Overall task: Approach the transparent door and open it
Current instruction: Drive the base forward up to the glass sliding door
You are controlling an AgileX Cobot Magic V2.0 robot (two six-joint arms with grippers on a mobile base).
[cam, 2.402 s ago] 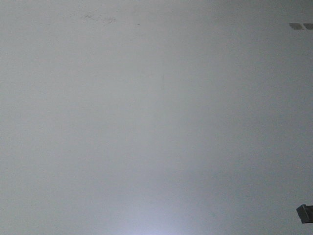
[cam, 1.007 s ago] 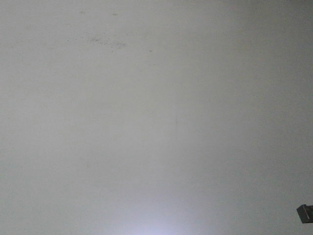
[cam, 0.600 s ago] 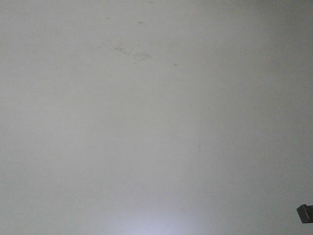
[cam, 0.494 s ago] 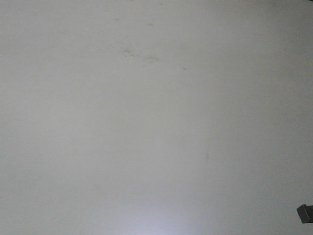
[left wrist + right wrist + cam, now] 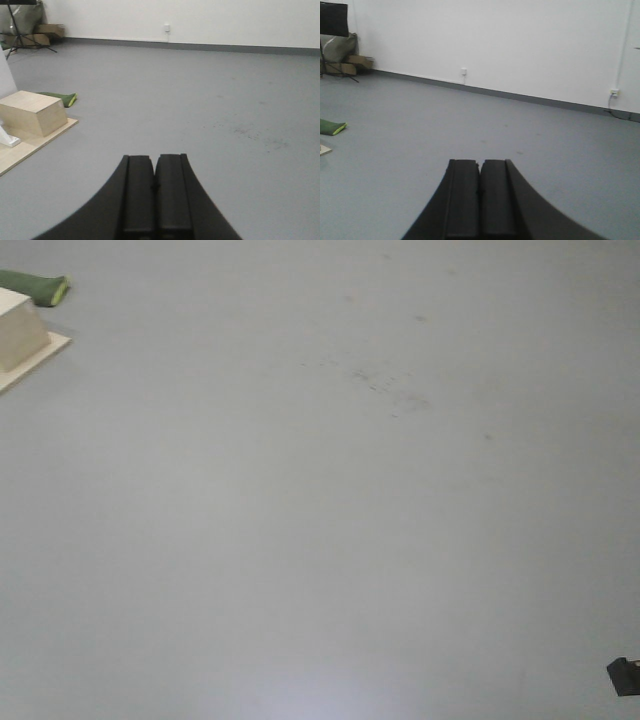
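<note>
The transparent door shows only at the left edge of the left wrist view. My left gripper (image 5: 154, 159) is shut, its two black fingers pressed together with nothing between them, pointing over bare grey floor. In the right wrist view my right gripper (image 5: 479, 163) is also shut and empty, aimed across the floor toward a white wall (image 5: 520, 45). The front view looks down on mostly grey floor; neither gripper shows there.
A pale wooden box (image 5: 32, 112) on a low wooden board (image 5: 35, 145) stands at the left, also seen as the box (image 5: 18, 328) in the front view. A green bag (image 5: 60, 98) lies behind it. Cardboard boxes (image 5: 45, 31) and a tripod stand by the far wall. A dark robot part (image 5: 625, 676) is at the lower right.
The floor scuff marks have slid right and down in the front view. The wooden box and green bag have come into view at the upper left.
</note>
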